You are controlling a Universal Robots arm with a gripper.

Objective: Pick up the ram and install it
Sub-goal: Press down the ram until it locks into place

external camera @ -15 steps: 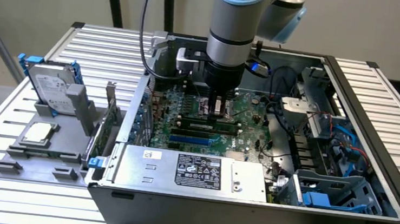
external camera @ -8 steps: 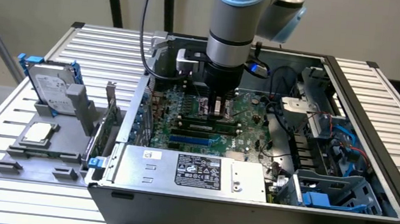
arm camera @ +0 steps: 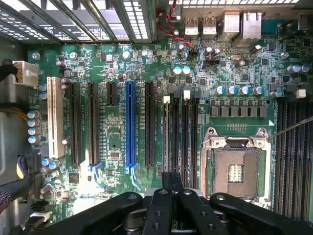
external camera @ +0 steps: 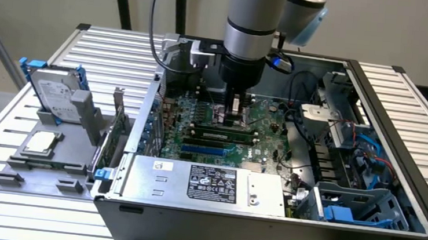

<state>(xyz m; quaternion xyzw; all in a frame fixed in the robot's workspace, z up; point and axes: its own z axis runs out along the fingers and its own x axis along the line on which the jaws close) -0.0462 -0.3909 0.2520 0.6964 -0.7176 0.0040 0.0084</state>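
The ram (external camera: 216, 135) is a narrow green stick lying along a black slot of the motherboard (external camera: 265, 116) inside the open computer case (external camera: 266, 229). My gripper (external camera: 234, 116) hangs just above the board, a little behind the ram, not touching it. In the wrist view the gripper (arm camera: 173, 180) has its black fingers (arm camera: 166, 188) pressed together with nothing between them, over the near ends of the black memory slots (arm camera: 188, 132). I cannot make out the ram among those slots in the wrist view.
A silver hard drive (external camera: 55, 91) stands in a grey fixture (external camera: 40, 163) at the exterior view's left, beside an upright green card (external camera: 119, 117). The power supply (external camera: 201, 180) sits at the case front, cables and blue bays (external camera: 353, 211) at the right. The CPU socket (arm camera: 237, 164) lies beside the slots.
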